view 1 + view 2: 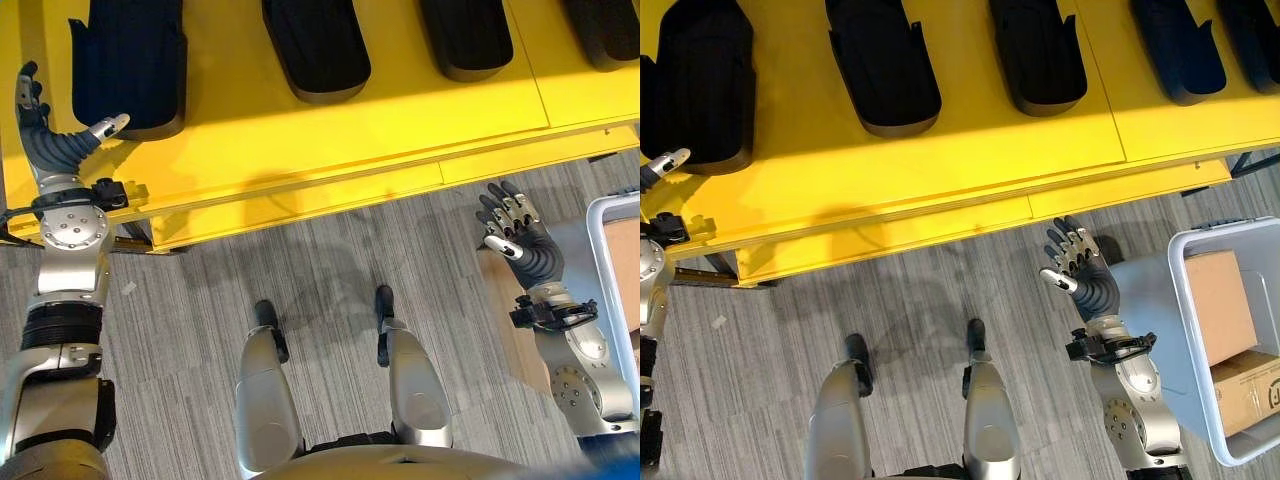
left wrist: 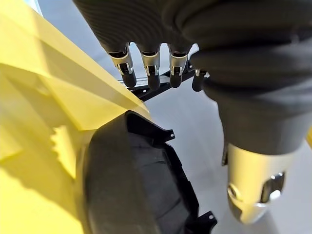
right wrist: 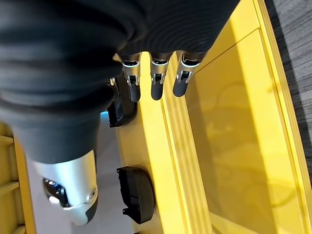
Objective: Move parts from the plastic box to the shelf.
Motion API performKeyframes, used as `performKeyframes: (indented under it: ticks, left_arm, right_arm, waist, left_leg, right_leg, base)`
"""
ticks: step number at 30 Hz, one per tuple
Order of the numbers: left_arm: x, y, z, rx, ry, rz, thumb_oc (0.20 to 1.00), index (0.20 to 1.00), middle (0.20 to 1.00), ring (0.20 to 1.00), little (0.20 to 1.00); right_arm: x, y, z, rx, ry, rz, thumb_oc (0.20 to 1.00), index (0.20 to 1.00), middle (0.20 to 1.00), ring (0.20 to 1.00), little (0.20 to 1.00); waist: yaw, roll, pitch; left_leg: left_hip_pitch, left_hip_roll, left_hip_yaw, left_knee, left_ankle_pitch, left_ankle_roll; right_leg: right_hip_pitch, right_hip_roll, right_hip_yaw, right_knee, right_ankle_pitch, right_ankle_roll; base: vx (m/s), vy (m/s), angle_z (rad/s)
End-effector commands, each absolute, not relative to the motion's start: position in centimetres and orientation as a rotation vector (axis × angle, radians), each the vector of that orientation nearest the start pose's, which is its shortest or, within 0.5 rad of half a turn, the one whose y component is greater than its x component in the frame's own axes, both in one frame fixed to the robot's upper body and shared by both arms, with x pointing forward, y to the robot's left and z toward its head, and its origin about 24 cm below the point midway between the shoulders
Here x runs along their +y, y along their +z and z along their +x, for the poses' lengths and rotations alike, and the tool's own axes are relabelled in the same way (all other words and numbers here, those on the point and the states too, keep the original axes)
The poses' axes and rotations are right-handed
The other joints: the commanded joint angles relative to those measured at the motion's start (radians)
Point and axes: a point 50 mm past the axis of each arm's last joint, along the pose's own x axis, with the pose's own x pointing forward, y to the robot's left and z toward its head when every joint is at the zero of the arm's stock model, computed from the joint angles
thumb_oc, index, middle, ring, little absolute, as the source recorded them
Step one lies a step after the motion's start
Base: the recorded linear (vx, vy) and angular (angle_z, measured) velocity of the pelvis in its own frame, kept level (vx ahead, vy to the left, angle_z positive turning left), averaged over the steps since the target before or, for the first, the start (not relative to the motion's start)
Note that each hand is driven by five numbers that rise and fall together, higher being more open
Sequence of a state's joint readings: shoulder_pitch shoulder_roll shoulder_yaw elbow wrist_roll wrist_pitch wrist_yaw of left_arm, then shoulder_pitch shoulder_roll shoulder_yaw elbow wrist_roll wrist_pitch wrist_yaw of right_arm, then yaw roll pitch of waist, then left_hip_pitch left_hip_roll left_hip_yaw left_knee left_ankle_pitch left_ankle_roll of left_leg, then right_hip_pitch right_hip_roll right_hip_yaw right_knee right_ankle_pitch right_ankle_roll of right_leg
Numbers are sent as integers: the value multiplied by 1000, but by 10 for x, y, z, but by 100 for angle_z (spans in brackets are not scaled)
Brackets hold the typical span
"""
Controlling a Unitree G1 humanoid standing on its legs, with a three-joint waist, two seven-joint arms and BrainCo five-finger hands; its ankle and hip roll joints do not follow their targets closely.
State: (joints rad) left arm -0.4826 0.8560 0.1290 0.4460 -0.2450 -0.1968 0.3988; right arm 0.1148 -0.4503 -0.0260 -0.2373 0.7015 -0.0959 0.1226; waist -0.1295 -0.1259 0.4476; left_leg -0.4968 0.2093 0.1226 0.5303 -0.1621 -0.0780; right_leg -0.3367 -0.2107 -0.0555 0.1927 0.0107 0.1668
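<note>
A big yellow shelf (image 1: 330,150) is seen across the far side of the scene. Black parts (image 1: 880,65) are laid on it in a row, side by side along its far edge, each with some room around it. The neat row looks like it is kept so that more parts can be set down next to them.

Near the shelf's right end, a pale plastic box (image 1: 1200,350) stands on the floor. Brown cardboard boxes (image 1: 1220,305) are seen inside it — no black part can be made out in there.

The left hand (image 1: 45,135) is held up at the shelf's left corner, just beside the end part (image 1: 130,60). Its fingers are straight and nothing is held. It may have been put there to let go of that part, but this cannot be told.

The right hand (image 1: 1080,265) is held over the floor between the shelf's near edge and the plastic box. Its fingers are spread and nothing is held — likely so it is ready for the box.
</note>
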Motion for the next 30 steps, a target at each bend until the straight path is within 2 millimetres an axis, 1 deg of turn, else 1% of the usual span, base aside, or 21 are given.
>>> performKeyframes:
  ticks: [1,4,11,17,30]
  left_arm:
    - [367,249,294,-543,728,481,1000,1000,1000,1000,1000]
    - [364,251,297,-549,719,479,1000,1000,1000,1000,1000]
    - [364,246,301,-526,715,462,1000,1000,1000,1000,1000]
    - [361,244,304,-518,700,452,1000,1000,1000,1000,1000]
    - [352,226,310,-478,653,394,1000,1000,1000,1000,1000]
  right_arm:
    - [-224,126,223,-359,170,237,1000,1000,1000,1000,1000]
    - [-225,126,221,-365,167,238,1000,1000,1000,1000,1000]
    - [-225,125,219,-365,163,242,1000,1000,1000,1000,1000]
    - [-225,125,217,-363,173,239,1000,1000,1000,1000,1000]
    - [-227,125,215,-353,174,238,1000,1000,1000,1000,1000]
  waist:
    - [-7,-11,-38]
    - [-13,-15,-35]
    - [-24,-20,-33]
    - [-28,-23,-34]
    - [-28,-21,-41]
  left_leg:
    - [23,4,12,56,-65,23]
    - [19,6,17,69,-74,27]
    - [15,7,28,90,-91,35]
    - [14,8,31,94,-95,35]
    - [29,6,26,87,-93,30]
  right_leg:
    - [30,-63,-16,45,-71,20]
    - [23,-63,-7,45,-68,22]
    - [9,-64,12,46,-62,25]
    - [2,-61,21,52,-63,25]
    - [6,-61,20,70,-70,18]
  base:
    - [5,36,-7]
    - [6,36,-8]
    - [5,32,-6]
    - [-2,7,-8]
    - [0,0,0]
